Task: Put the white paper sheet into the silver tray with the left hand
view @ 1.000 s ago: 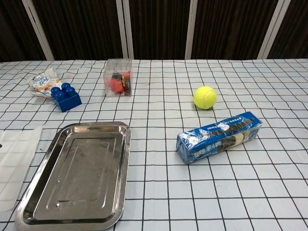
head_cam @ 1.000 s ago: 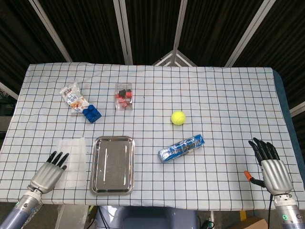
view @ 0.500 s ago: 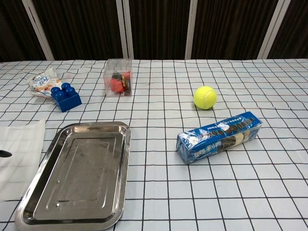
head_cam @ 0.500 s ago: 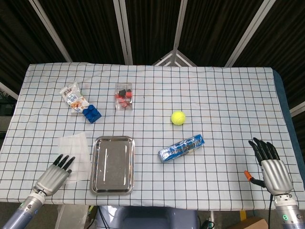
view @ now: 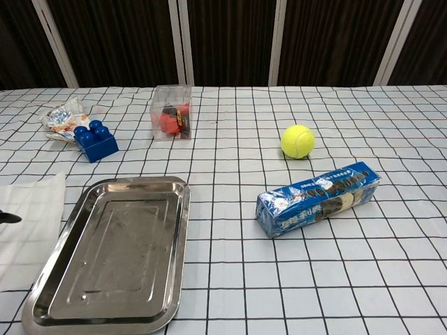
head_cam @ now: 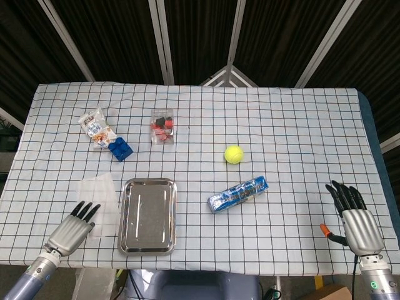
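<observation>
While the left hand (head_cam: 74,229) rests spread fingers on the paper (head_cam: 99,197) just left of the tray (head_cam: 148,215), the right hand (head_cam: 359,220) hovers open, well right of it.

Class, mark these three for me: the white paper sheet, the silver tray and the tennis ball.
white paper sheet (head_cam: 100,190), head view, on its bare upper half.
silver tray (view: 112,248), chest view, on its flat floor.
tennis ball (view: 298,141), chest view, at the ball's middle.

Shiny metal silver tray (view: 112,255), thin matt white paper sheet (view: 31,223), checked cloth tabletop (view: 314,279), glossy plastic-wrapped biscuit pack (view: 319,198).
</observation>
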`<act>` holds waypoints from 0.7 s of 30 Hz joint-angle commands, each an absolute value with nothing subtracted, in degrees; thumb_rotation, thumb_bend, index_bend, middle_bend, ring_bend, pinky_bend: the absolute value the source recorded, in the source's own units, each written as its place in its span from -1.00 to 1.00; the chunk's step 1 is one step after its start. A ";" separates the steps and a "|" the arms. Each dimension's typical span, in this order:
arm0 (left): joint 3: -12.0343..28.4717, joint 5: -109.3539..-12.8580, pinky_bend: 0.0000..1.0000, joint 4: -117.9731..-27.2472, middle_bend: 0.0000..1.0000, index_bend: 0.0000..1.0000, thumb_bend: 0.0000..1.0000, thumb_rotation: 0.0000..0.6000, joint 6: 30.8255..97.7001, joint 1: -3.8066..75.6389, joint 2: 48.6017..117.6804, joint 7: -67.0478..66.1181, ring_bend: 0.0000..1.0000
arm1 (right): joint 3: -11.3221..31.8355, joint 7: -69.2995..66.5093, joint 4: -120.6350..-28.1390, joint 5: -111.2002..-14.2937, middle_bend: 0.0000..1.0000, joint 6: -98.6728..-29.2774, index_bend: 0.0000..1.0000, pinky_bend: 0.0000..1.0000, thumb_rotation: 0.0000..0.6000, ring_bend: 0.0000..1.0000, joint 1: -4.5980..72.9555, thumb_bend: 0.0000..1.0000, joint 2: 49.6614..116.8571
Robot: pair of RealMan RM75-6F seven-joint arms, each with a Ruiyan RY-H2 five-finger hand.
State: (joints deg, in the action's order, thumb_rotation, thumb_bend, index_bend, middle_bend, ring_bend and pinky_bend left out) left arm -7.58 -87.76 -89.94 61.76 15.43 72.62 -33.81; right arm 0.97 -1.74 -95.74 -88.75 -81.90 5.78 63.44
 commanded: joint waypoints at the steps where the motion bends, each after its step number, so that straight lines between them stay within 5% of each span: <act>1: -7.31 -87.92 -1.00 -90.21 -1.00 0.10 0.14 1.00 62.48 15.43 72.24 -33.28 -1.00 | 0.96 -1.77 -95.75 -88.78 -1.00 -81.92 -1.00 -1.00 1.00 -1.00 5.77 -0.37 63.41; 21: 2.40 -97.95 -1.00 -103.01 -0.96 0.08 0.12 1.00 78.42 18.57 66.49 -25.17 -1.00 | 1.05 -1.78 -95.66 -88.63 -1.00 -81.82 -1.00 -1.00 1.00 -1.00 5.82 -0.37 63.39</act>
State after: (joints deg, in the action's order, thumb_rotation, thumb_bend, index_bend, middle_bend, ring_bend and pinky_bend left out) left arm 1.54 -96.22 -101.17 77.38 17.84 66.30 -25.59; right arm 1.05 -1.78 -95.66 -88.63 -81.81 5.82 63.39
